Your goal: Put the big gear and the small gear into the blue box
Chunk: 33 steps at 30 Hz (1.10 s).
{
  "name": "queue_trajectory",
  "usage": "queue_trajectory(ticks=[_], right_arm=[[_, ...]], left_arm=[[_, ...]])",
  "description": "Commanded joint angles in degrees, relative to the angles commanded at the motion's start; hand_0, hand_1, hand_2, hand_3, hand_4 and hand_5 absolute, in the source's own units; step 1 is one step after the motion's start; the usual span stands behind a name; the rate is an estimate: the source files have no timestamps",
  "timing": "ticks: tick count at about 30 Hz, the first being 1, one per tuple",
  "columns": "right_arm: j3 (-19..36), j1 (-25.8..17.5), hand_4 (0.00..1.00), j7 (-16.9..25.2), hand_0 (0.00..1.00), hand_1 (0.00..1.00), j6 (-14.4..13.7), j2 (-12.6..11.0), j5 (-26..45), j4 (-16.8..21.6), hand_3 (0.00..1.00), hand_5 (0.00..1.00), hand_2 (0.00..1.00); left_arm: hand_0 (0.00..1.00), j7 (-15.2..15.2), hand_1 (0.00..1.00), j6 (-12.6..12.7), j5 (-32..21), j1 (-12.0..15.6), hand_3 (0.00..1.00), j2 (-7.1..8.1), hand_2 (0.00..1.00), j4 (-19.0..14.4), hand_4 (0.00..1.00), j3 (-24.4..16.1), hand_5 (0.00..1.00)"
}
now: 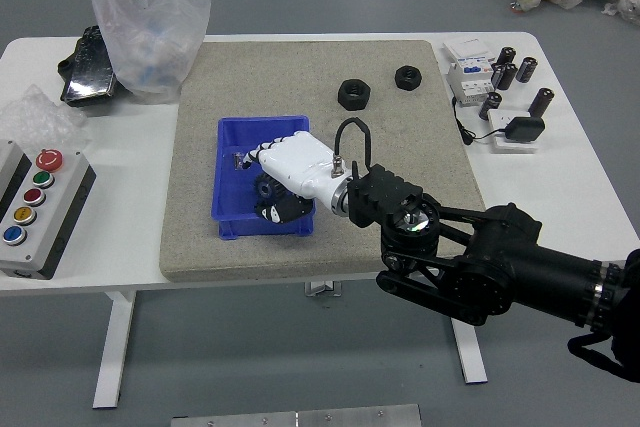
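Our black and white right hand has its fingers open over the blue plastic box. The dark, round big gear is inside, under them. It looks hard and not too heavy; we should pinch its two sides.

Dark gear inside blue box

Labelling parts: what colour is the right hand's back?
White; the right hand shows best in the head view.
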Motion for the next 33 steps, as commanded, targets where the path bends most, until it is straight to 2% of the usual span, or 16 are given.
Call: queue_trajectory(ticks=[3,4,8,9,10,15,16,21,22,27,28,33], right_arm=[[1.1,-0.4,0.863,0.4,0.402,0.741,-0.8,-0.3,0.7,0.9,0.793,0.434,0.801],[2.1,-0.7,0.89,0.8,0.39,0.725,-1.3,-0.6,1.6,1.5,0.779,0.468,0.782],[6.9,-2.7,0.89,2.6,0.39,0.725,-4.0,-2.3,5.4,4.7,0.779,0.468,0.782],[8.4,-3.6,0.89,3.1,0.39,0.725,-5.0,-3.0,6.2,5.7,0.779,0.468,0.782],[10.0,-4.4,0.863,3.6,0.373,0.68,-5.8,-3.7,6.9,6.6,0.734,0.459,0.739],[18.0,-9.2,0.863,6.1,0.373,0.68,-7.9,-7.8,10.8,9.9,0.734,0.459,0.739],[19.8,-10.4,0.838,6.8,0.41,0.683,-8.1,-8.6,11.9,10.4,0.724,0.446,0.732],[28.4,-16.2,0.838,11.1,0.41,0.683,-7.8,-12.2,18.2,12.4,0.724,0.446,0.732],[30.1,-17.4,0.834,12.2,0.505,0.694,-7.5,-12.8,19.8,12.8,0.715,0.448,0.728],[38.3,-23.2,0.834,17.5,0.505,0.694,-5.3,-15.4,28.3,13.9,0.715,0.448,0.728],[40.1,-24.4,0.84,18.3,0.622,0.696,-4.8,-15.8,30.2,14.0,0.714,0.494,0.724],[47.8,-30.1,0.84,20.5,0.622,0.696,-3.1,-17.5,38.2,14.6,0.714,0.494,0.724]], left_arm=[[0.667,0.1,0.642,0.0,0.2,0.1,0.675,-0.01,0.625,0.0,0.749,-0.2,0.409],[0.667,0.1,0.642,0.0,0.1,0.1,0.676,-0.03,0.625,0.0,0.75,-0.2,0.41],[0.667,0.0,0.642,0.0,-0.1,0.1,0.676,-0.14,0.625,0.0,0.75,0.0,0.41],[0.667,0.0,0.642,0.0,-0.2,0.1,0.676,-0.18,0.625,0.0,0.75,0.1,0.41],[0.667,0.0,0.642,0.1,-0.3,0.1,0.676,-0.2,0.625,0.0,0.75,0.1,0.41],[0.667,0.0,0.642,0.2,-0.4,0.4,0.676,-0.3,0.625,0.1,0.75,0.0,0.41],[0.667,0.0,0.642,0.2,-0.6,0.5,0.675,-0.33,0.624,0.1,0.749,0.1,0.41],[0.667,-0.5,0.642,0.6,-1.4,0.7,0.675,-0.41,0.624,0.3,0.749,0.7,0.41],[0.666,-0.6,0.642,0.7,-1.7,0.7,0.676,-0.39,0.624,0.3,0.749,0.9,0.409],[0.666,-1.1,0.642,1.0,-2.6,0.7,0.676,-0.29,0.624,0.5,0.749,1.6,0.409],[0.667,-1.2,0.642,1.1,-2.8,0.7,0.676,-0.26,0.624,0.6,0.749,1.6,0.408],[0.667,-1.3,0.642,1.1,-2.8,0.5,0.676,-0.09,0.624,0.7,0.749,1.7,0.408]])
